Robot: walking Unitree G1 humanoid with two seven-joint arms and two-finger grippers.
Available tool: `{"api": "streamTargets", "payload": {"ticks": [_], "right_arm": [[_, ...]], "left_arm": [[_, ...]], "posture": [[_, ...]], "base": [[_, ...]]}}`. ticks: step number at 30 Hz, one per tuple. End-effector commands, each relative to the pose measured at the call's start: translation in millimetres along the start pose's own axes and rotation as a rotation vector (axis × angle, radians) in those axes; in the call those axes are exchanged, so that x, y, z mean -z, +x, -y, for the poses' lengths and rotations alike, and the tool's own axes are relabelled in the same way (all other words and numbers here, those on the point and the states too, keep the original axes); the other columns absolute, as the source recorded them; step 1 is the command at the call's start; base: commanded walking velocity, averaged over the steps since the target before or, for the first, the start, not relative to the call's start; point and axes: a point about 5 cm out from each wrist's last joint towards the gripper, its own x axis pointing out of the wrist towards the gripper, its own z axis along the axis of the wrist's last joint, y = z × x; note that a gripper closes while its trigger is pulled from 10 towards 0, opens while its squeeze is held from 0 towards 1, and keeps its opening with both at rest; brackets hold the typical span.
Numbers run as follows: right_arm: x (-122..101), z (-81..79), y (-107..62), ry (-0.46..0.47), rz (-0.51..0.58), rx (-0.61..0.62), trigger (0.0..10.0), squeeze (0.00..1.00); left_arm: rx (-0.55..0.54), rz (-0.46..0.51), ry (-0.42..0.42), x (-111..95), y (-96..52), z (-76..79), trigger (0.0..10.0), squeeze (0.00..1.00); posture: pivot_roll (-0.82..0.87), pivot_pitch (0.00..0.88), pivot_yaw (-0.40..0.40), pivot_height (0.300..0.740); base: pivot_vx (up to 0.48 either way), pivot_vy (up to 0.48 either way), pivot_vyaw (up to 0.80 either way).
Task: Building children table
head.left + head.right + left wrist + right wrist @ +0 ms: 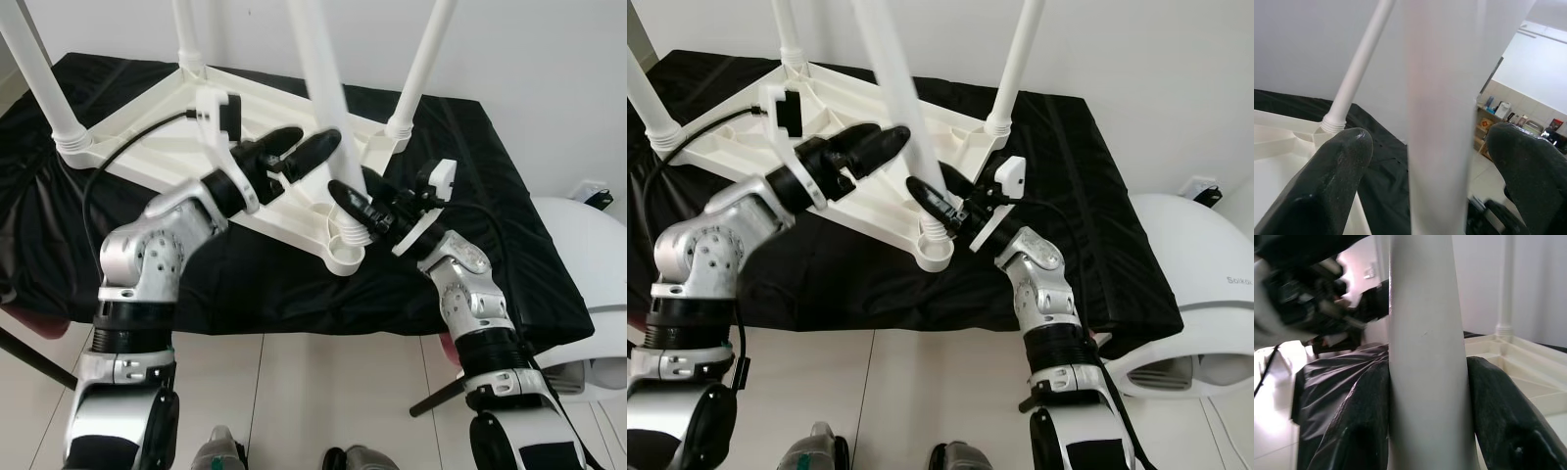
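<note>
Tabletop (147,127) lies inverted on black cloth (470,196); white wall (539,59) behind.

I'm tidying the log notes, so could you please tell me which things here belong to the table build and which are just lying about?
In the job:
- upturned white tabletop
- near leg
- three other legs
- left gripper, open just short of the near leg
- right gripper, shut on its base

Lying about:
- black cloth
- white appliance

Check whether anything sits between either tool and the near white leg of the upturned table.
Nothing visible does. The right tool is shut on the near leg low by its corner socket. The left tool points at that leg higher up, fingers open just short of it.
</note>
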Motion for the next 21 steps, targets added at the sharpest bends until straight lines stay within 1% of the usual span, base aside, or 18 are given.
{"api": "streamTargets", "payload": {"ticks": [1, 3, 6, 8, 16, 21], "right_arm": [[-3, -0.3, -2.9, -0.008, 0.006, -0.016, 10.0, 0.00], [-2, -1.5, -3.1, -0.008, 0.005, -0.031, 10.0, 0.00], [-1, -6.5, -5.2, -0.011, -0.021, -0.096, 10.0, 0.00], [-1, -6.9, -5.6, -0.013, -0.025, -0.104, 10.0, 0.00], [3, -7.1, -8.4, -0.030, -0.048, -0.114, 10.0, 0.00], [4, -6.1, -10.5, -0.041, -0.062, -0.116, 10.0, 0.00]], "left_arm": [[0.097, -0.010, -0.027, 3, 1.5, 4.8, 10.0, 0.00], [0.101, -0.014, -0.039, 2, 2.5, 4.1, 10.0, 0.00], [0.094, -0.001, -0.064, -7, 7.5, -3.0, 10.0, 0.00], [0.091, 0.004, -0.068, -9, 8.6, -4.4, 10.0, 0.00], [0.129, 0.008, -0.097, -13, 12.0, 0.4, 10.0, 0.00], [0.144, 0.021, -0.108, -20, 12.3, 1.4, 10.0, 0.00]], "posture": [[0.06, 0.003, -0.053, 0.740], [0.06, 0.003, -0.053, 0.740], [0.05, 0.000, -0.046, 0.740], [0.05, 0.000, -0.046, 0.740], [0.05, 0.000, -0.042, 0.740], [0.05, 0.000, -0.040, 0.740]], "base": [[0.000, 0.000, 0.00], [0.000, 0.000, 0.00], [0.000, 0.000, 0.00], [0.000, 0.000, 0.00], [0.000, 0.000, 0.00], [0.000, 0.000, 0.00]]}}
